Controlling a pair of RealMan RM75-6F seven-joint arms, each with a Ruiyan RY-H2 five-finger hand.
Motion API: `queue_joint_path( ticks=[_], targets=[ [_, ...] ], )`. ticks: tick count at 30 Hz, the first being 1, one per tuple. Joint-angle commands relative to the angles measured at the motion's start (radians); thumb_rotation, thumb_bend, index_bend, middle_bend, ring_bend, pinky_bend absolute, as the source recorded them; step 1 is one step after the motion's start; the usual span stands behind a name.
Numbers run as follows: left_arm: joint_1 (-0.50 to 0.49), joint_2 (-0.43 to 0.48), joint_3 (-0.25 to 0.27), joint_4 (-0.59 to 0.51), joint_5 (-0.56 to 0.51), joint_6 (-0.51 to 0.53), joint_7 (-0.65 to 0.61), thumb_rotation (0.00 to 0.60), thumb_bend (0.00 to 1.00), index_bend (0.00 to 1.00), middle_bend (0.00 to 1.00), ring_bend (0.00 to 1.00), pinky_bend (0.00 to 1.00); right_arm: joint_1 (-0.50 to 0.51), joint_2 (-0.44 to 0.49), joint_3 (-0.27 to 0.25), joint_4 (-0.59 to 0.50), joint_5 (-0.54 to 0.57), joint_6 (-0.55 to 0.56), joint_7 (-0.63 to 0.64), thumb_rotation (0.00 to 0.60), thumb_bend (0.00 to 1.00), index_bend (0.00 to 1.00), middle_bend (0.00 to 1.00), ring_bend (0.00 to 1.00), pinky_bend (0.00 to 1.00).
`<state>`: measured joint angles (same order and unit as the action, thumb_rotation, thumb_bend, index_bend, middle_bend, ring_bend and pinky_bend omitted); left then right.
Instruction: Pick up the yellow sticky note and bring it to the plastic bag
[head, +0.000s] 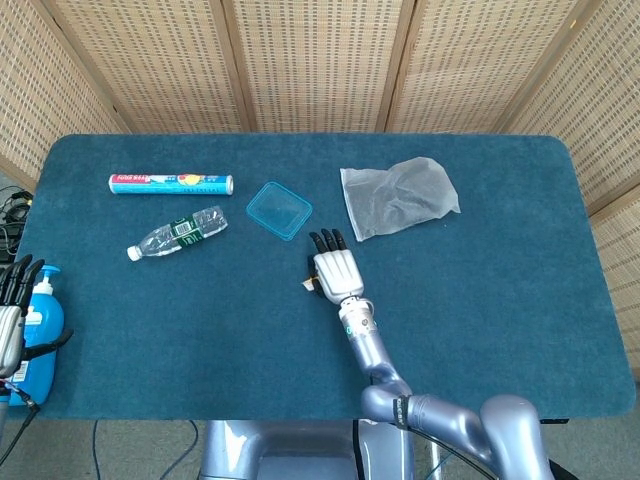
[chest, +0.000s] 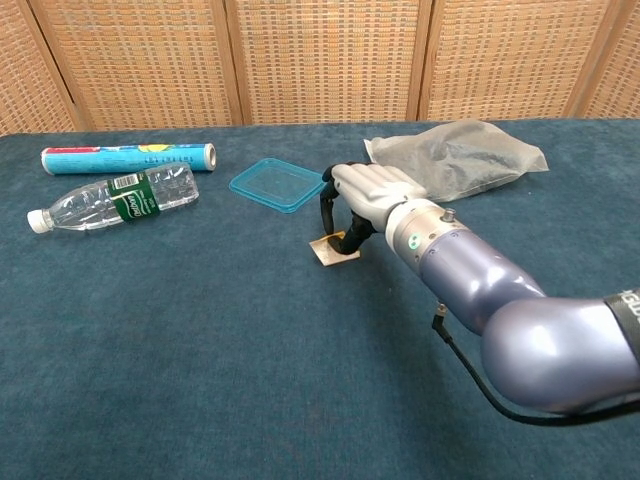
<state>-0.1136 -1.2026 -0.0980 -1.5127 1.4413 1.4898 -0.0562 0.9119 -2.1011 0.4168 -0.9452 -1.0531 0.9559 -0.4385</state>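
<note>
The yellow sticky note (chest: 333, 250) is a small square, tilted and showing its pale underside, just over the blue cloth. My right hand (chest: 368, 193) pinches it from above between thumb and fingers at the table's middle. In the head view the note (head: 310, 286) only peeks out at the left of the right hand (head: 335, 270). The crumpled clear plastic bag (head: 400, 196) (chest: 455, 158) lies flat beyond the hand, to its right and apart from it. My left hand (head: 10, 312) hangs off the table's left edge, fingers spread, holding nothing.
A blue square lid (head: 279, 209) (chest: 278, 184) lies just left of and beyond the right hand. A clear water bottle (chest: 110, 198) and a printed tube (chest: 128, 157) lie at the far left. A blue pump bottle (head: 42, 322) stands beside the left hand.
</note>
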Motion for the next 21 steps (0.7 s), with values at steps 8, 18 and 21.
queue_joint_path(
  ticks=[8,18,21],
  targets=[
    [-0.006,-0.001,-0.008,0.011,-0.025,-0.02,-0.003,0.6,0.17,0.0,0.0,0.0,0.0,0.087,0.008,0.063,0.071,0.022,-0.035,0.004,0.6,0.55,0.71,0.18,0.0,0.0],
    [-0.004,0.002,-0.012,0.012,-0.028,-0.016,-0.013,0.6,0.17,0.0,0.0,0.0,0.0,0.121,0.06,0.095,0.023,0.026,0.003,-0.013,0.6,0.55,0.71,0.18,0.0,0.0],
    [-0.004,0.003,-0.011,0.01,-0.024,-0.014,-0.015,0.6,0.18,0.0,0.0,0.0,0.0,0.11,0.084,0.097,-0.022,0.033,0.021,-0.019,0.6,0.55,0.71,0.18,0.0,0.0]
  ],
)
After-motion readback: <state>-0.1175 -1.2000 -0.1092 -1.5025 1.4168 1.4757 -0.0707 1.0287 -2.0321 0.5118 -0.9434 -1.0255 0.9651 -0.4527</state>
